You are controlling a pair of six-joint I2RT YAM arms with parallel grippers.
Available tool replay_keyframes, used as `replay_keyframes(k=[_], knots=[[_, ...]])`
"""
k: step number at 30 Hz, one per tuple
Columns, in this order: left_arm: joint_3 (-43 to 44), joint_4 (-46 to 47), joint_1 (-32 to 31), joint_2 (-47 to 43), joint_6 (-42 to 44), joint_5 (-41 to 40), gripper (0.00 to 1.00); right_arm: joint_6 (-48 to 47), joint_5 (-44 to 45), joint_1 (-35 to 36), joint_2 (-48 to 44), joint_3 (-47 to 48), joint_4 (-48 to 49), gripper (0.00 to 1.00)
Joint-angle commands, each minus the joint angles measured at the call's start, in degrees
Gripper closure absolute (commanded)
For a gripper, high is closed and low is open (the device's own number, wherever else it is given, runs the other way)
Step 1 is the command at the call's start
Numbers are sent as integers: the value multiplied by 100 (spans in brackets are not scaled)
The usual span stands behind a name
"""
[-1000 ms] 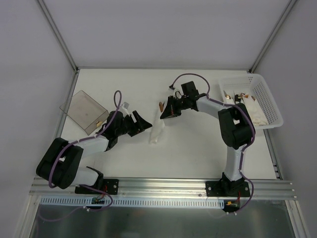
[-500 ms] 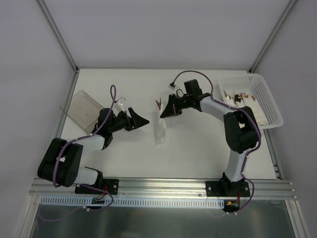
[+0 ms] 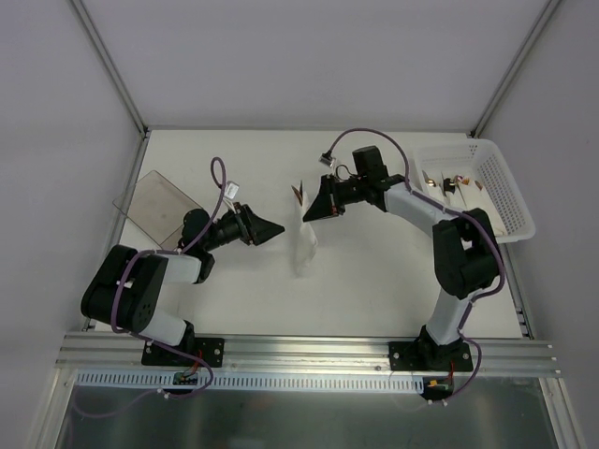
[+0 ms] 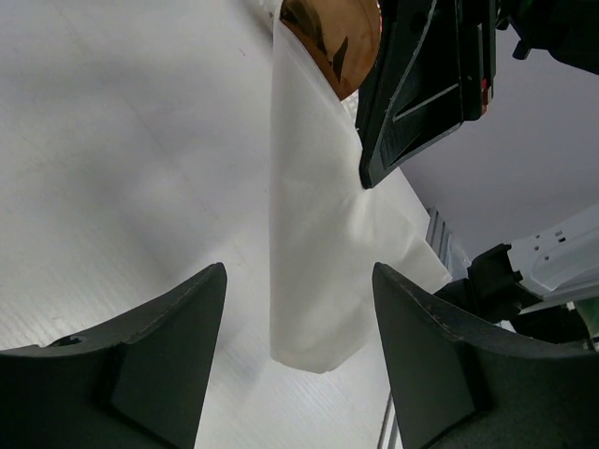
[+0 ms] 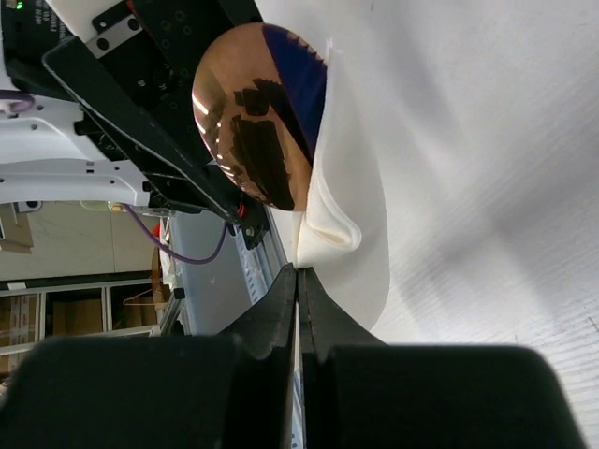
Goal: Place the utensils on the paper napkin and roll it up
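Observation:
The white paper napkin (image 3: pixel 304 245) is rolled into a tube round the utensils. A copper-brown spoon bowl (image 3: pixel 298 194) sticks out of its far end. My right gripper (image 3: pixel 309 213) is shut on the napkin's edge just below the spoon bowl (image 5: pixel 257 140), and the napkin (image 5: pixel 360 187) hangs from the closed jaw tips (image 5: pixel 299 279). My left gripper (image 3: pixel 271 229) is open and empty, just left of the roll. In the left wrist view the roll (image 4: pixel 314 243) lies ahead between the spread fingers (image 4: pixel 168 355), not touching them, with the spoon bowl (image 4: pixel 329 37) at its top.
A white perforated basket (image 3: pixel 505 201) at the right edge holds several rolled napkins with utensils. A clear smoky plastic container (image 3: pixel 159 208) lies at the left, behind the left arm.
The right gripper has drawn the roll's far end up and slightly left, so the roll now lies straighter. The left arm has risen a little, its open gripper staying beside the roll.

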Motion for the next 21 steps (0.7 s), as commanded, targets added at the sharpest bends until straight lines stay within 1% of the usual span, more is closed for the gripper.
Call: replay_keyframes(k=[1, 4, 6, 9, 11, 14, 19, 21], knots=[[71, 903, 52, -244, 653, 496, 36, 137, -540, -36, -552, 31, 257, 100], [212, 911, 52, -288, 689, 759, 36, 190, -645, -36, -675, 31, 257, 100], [256, 1139, 52, -314, 619, 874, 36, 242, -716, -36, -746, 13, 266, 100], [440, 1446, 52, -314, 356, 1286, 35, 348, -821, -1, -921, -22, 336, 100], [633, 1483, 43, -332, 162, 1619, 35, 366, -891, 17, -1000, -31, 336, 100], [783, 1588, 43, -428, -66, 1858, 35, 392, -962, 61, -1158, -22, 336, 100], [906, 1597, 43, -709, -286, 1973, 35, 480, -1032, 140, -1343, 13, 345, 100], [933, 1466, 43, -858, -234, 1956, 34, 567, -1076, 166, -1387, 4, 406, 100]])
